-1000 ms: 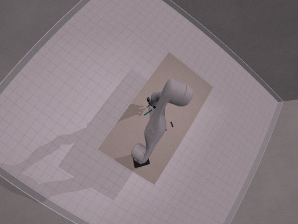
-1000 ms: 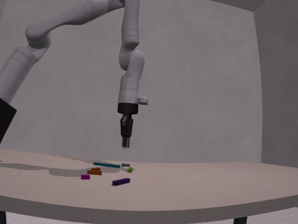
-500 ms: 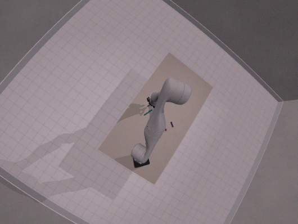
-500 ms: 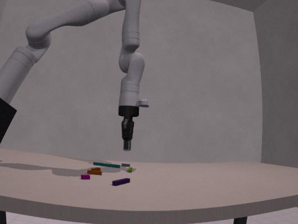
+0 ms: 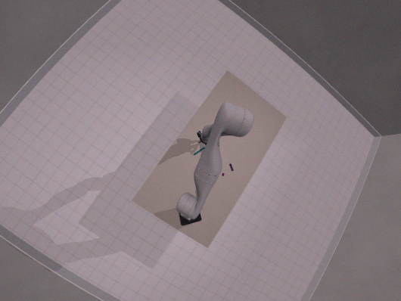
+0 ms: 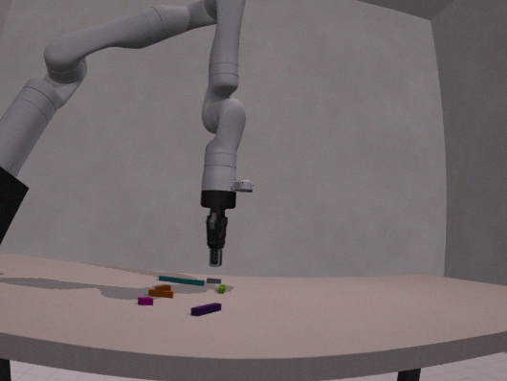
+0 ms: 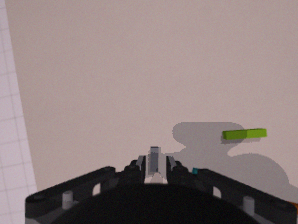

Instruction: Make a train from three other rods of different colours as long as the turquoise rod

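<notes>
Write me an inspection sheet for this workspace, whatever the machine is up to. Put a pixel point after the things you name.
Surface: pale table top (image 5: 261,113) (image 6: 335,311) (image 7: 100,100), partly shadowed.
Job's things: turquoise rod (image 5: 199,151) (image 6: 182,280) (image 7: 195,171), grey rod (image 6: 213,280) (image 7: 154,151), lime rod (image 6: 221,289) (image 7: 245,134), magenta rod (image 5: 223,174) (image 6: 145,301), purple rod (image 5: 231,167) (image 6: 206,309), two orange rods (image 6: 161,294) (image 7: 295,204); no train laid.
Clutter: nothing seen beyond rods.
Pincer: the pincer (image 5: 202,138) (image 6: 215,264) (image 7: 155,164) is slightly open, empty, above the table.
Cables: nothing seen.
Surroundings: grey walls (image 6: 335,144), tiled floor (image 5: 76,76) (image 7: 7,125).

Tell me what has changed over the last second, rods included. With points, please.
The gripper (image 5: 201,138) (image 6: 215,264) (image 7: 155,164) has come down toward the table, above the grey rod (image 6: 213,280) (image 7: 154,154). Nothing was taken hold of or let go: its fingers stand a little apart, empty. The turquoise rod (image 5: 199,151) (image 6: 181,280) (image 7: 195,171), lime rod (image 6: 221,289) (image 7: 245,134), magenta rod (image 5: 223,175) (image 6: 145,301), purple rod (image 5: 231,167) (image 6: 206,309), grey rod and both orange rods show no visible move.
</notes>
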Tool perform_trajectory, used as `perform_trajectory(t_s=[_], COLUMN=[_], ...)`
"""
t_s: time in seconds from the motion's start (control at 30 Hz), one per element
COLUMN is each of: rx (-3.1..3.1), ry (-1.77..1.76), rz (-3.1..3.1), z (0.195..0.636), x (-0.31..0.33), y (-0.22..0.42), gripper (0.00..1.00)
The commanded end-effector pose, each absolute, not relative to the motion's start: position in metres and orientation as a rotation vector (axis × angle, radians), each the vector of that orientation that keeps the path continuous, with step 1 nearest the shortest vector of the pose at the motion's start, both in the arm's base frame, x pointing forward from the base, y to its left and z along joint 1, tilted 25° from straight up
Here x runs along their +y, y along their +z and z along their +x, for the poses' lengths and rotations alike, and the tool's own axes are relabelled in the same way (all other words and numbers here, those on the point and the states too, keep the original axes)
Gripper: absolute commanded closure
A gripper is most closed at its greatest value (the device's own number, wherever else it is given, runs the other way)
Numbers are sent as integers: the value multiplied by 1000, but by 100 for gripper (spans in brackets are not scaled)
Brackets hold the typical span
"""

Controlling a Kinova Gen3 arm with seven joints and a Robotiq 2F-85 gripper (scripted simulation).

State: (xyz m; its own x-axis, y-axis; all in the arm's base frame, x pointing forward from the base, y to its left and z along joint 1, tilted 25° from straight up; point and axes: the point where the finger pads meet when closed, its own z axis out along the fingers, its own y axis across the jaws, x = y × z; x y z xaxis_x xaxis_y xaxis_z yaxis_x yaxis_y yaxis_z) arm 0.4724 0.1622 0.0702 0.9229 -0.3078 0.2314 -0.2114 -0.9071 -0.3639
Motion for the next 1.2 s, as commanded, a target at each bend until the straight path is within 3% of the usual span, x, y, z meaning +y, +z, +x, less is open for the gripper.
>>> perform_trajectory(t_s=[0.0, 1.17], rx=[383, 380], ry=[-410, -408], rz=[-2744, -2744], z=[476, 479], x=[166, 170], y=[65, 54], gripper=[76, 76])
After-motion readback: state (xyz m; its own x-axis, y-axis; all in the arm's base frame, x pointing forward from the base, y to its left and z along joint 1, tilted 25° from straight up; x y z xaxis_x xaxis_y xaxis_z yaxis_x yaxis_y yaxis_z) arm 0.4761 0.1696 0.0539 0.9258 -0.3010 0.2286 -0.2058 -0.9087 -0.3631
